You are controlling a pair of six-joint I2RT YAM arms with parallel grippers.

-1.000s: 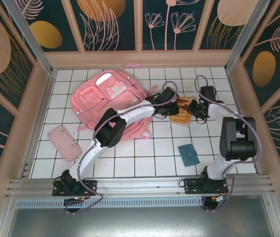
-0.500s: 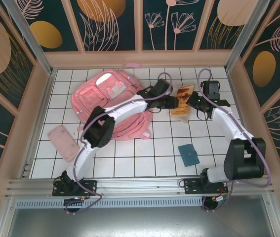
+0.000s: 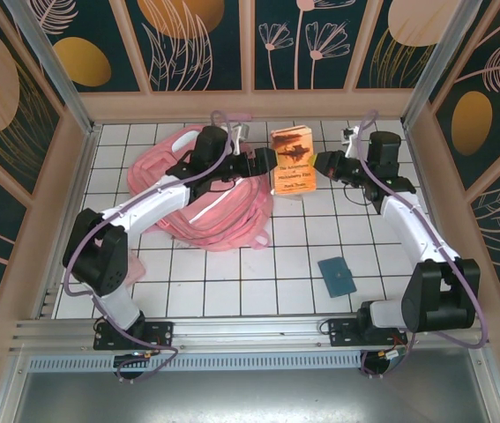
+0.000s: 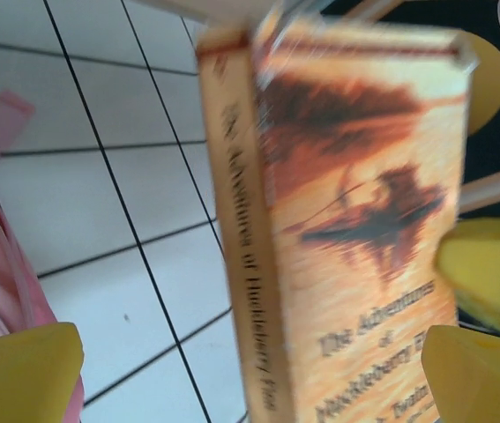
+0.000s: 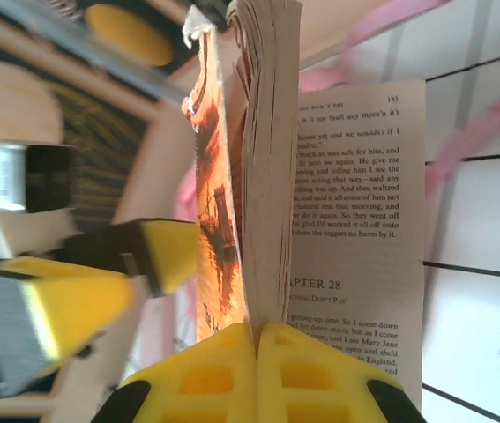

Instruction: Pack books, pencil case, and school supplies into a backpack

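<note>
Looking down from the overhead camera: holding an orange-brown book upright in the air over the far part of the white tiled table, front cover facing up toward the lens, midway between the left gripper and the right gripper. Reaching across the pink backpack with the left arm, the bag lying just left of the book. Showing also a small teal item flat on the tiles, well apart toward the near right.

Adding, from the left wrist, what the overhead view is not giving: spine lettering reading "The Adventures of Huckleberry Finn", and a dark silhouette on the orange cover. Spreading the left gripper wide, with one yellow fingertip at each lower corner and the book standing between them, spine toward the camera. Not showing clearly whether the fingertip on the cover side is touching the book.

Revealing, from the right wrist, the grip itself: pinching only a few leaves of the book at most between the right gripper's yellow fingertips, pressed together on the paper. Letting the cover hang free on the left and a printed page headed "Chapter 28" fan out on the right, both outside the pinch.
</note>
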